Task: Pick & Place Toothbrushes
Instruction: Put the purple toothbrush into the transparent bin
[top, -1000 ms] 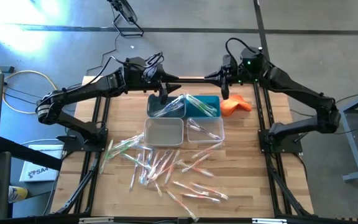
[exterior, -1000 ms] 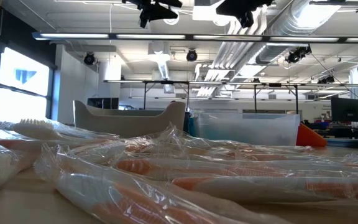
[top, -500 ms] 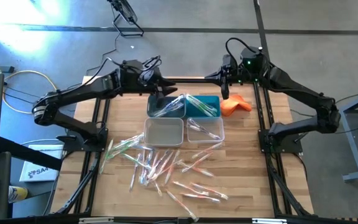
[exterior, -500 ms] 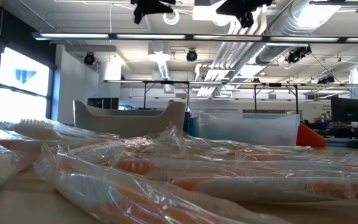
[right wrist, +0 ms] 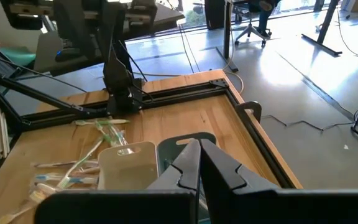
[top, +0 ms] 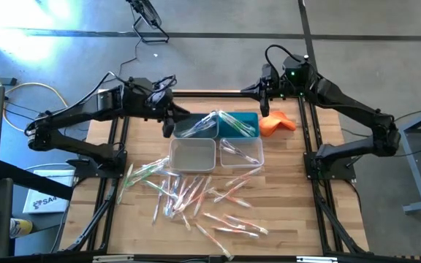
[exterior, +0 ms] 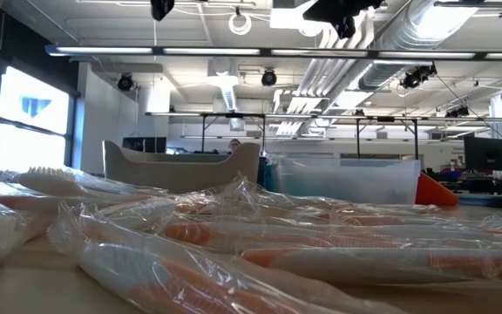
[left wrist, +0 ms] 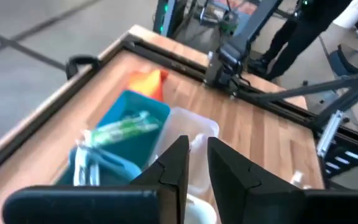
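Lying loose across the near half of the desk [top: 283, 219], most of the toothbrushes [top: 196, 193] are unsorted, well short of both sets of jaws. Beyond them sit four small bins [top: 193, 154]; one clear bin looks empty, while the far teal bin [top: 238, 124] and its neighbours hold a few wrapped brushes, so the job seems barely begun. At the far edge, the left gripper [top: 169, 126] hangs just beside the bins, jaws nearly together with a narrow gap and nothing between them. It has pulled back leftward off the bins and narrowed since a second ago. The right gripper [top: 264, 111], jaws shut and empty, stays near the orange cloth [top: 277, 124].
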